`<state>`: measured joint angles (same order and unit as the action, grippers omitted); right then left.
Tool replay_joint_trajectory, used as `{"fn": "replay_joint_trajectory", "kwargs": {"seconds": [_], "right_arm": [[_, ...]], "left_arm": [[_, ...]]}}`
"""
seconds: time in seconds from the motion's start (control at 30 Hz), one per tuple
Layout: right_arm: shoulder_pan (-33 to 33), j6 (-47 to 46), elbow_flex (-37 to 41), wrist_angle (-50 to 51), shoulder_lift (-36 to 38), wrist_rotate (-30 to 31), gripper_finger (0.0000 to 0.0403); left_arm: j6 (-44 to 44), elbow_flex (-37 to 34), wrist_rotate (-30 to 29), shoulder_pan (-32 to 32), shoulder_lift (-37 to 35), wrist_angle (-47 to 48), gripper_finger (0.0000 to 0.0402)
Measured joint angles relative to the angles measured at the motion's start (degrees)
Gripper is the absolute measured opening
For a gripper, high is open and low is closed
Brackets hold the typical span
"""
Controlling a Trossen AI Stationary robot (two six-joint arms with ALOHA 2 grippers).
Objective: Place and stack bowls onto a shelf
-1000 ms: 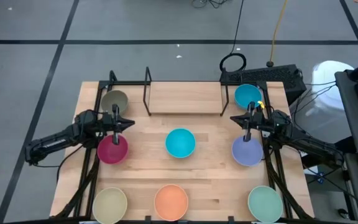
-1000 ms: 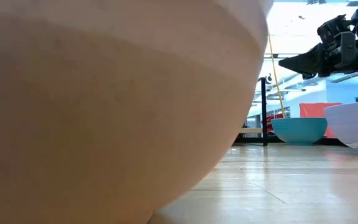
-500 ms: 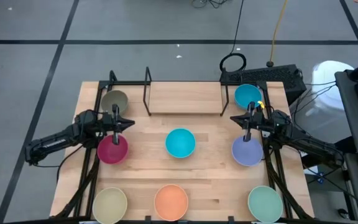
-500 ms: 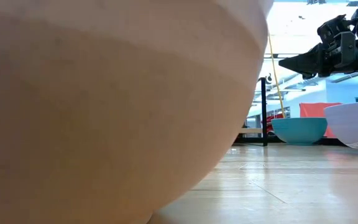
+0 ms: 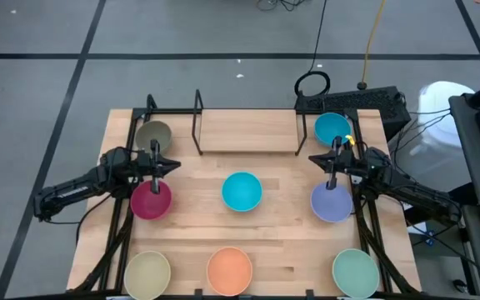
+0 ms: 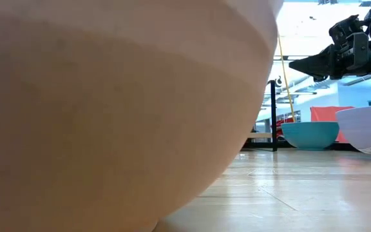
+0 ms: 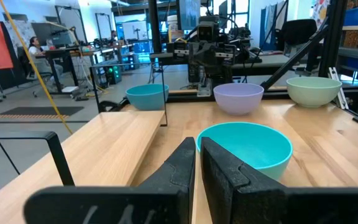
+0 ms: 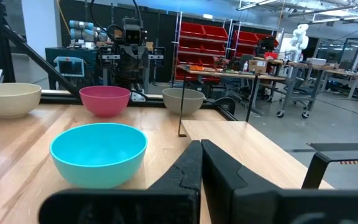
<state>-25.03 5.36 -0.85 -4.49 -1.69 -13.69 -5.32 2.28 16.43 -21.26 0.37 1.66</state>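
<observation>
Eight bowls rest base-down on the wooden table: olive-grey [image 5: 152,135], blue [image 5: 332,128], magenta [image 5: 151,199], cyan [image 5: 242,191], lavender [image 5: 332,202], cream [image 5: 147,273], orange [image 5: 229,270] and pale green [image 5: 355,272]. The shelf [image 5: 248,132], a light wood surface between upright black rods, stands at the far middle with nothing on it. My left gripper [image 5: 173,164] hovers shut and level between the olive-grey and magenta bowls, pointing at the cyan bowl [image 7: 244,146]. My right gripper [image 5: 313,158] hovers shut between the blue and lavender bowls, also facing the cyan bowl [image 8: 98,152].
Black frame rails [image 5: 123,225] run along both sides of the table. The orange bowl [image 6: 108,96] fills most of the low view. A black case [image 5: 373,104] and cables lie beyond the far right corner. Bare wood shows around the cyan bowl.
</observation>
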Motion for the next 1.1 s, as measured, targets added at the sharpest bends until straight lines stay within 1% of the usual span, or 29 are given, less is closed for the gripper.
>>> {"fn": "replay_joint_trajectory", "kwargs": {"seconds": [0.27,0.43,0.63,0.83,0.93,1.0,1.1], "right_arm": [[0.0,-0.4,0.0,-1.1,0.0,0.0,0.0002],[0.0,-6.6,0.0,-1.4,0.0,0.0,0.0002],[0.0,-17.7,0.0,-1.7,0.0,0.4,0.0002],[0.0,-23.3,0.0,-2.0,0.0,0.7,0.0002],[0.0,-24.0,0.0,-3.7,0.0,0.5,0.0002],[0.0,-24.0,0.0,-5.0,0.0,0.3,0.0002],[0.0,-21.8,0.0,-7.1,0.0,0.4,0.0002]], "left_arm": [[0.0,0.0,0.0,0.0,0.0,0.0,0.0033],[0.0,0.0,0.0,0.0,0.0,0.0,0.0033],[0.0,0.0,0.0,0.0,0.0,0.0,0.0033],[0.0,0.0,0.0,0.0,0.0,0.0,0.0033],[-0.4,0.0,0.0,0.0,0.0,0.0,0.0033],[-2.5,0.0,0.0,0.0,0.0,0.0,0.0033],[-3.6,0.0,0.0,0.0,0.0,0.0,0.0033]]}}
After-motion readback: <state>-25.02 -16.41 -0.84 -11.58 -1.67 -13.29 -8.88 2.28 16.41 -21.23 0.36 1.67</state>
